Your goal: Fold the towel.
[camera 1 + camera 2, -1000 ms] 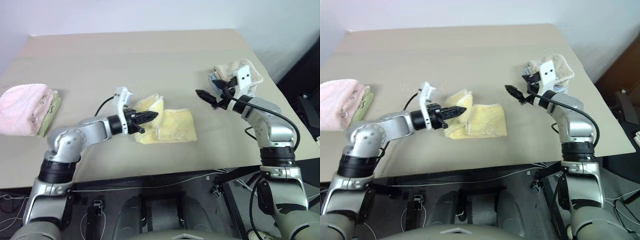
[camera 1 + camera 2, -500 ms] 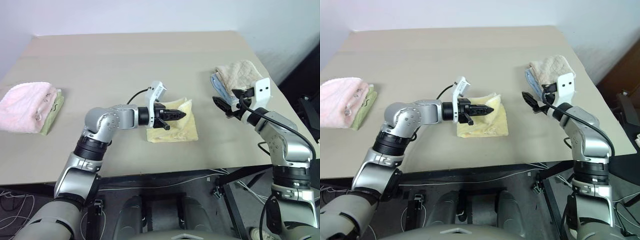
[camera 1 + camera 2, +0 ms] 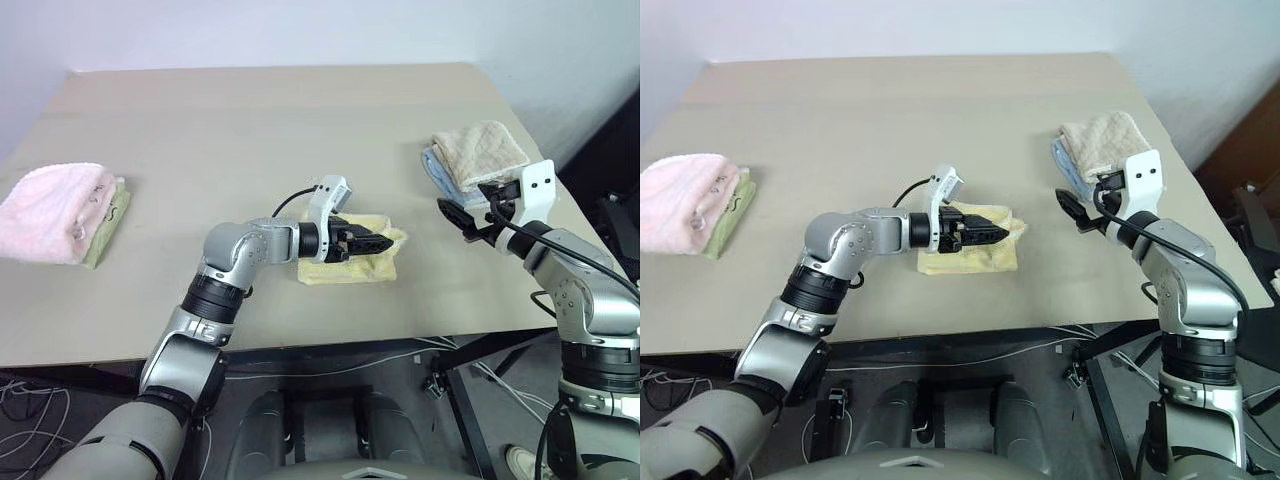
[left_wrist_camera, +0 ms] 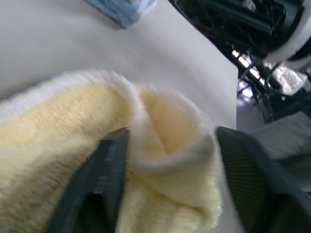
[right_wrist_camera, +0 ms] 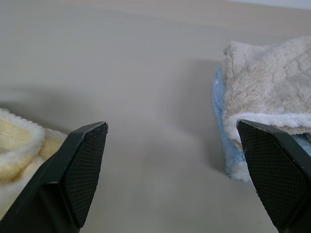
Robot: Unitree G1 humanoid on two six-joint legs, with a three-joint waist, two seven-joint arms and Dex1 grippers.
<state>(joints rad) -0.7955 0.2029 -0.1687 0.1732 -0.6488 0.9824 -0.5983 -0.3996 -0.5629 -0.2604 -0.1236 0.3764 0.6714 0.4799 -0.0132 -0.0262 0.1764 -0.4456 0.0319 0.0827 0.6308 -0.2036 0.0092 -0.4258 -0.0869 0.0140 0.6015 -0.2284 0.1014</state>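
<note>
We had laid the towel [image 3: 352, 262] doubled on the table [image 3: 300, 130]; our left gripper [image 3: 385, 243] stood parted around its fold, releasing; right gripper [image 3: 452, 213] gaped empty.

The towel [image 3: 350, 262] lies near the middle of the surface [image 3: 280, 130], toward its front edge, and serves as the landmark. Far to its left, at the surface's left edge, a second towel [image 3: 50, 215] rests on a folded cloth [image 3: 108, 225]. To its right and a little behind, a third towel [image 3: 480, 152] lies on another cloth [image 3: 436, 170]. The left hand [image 3: 375, 243] sits over the towel's right part, and the right hand [image 3: 462, 218] hangs between the towel and that right-hand stack.
</note>
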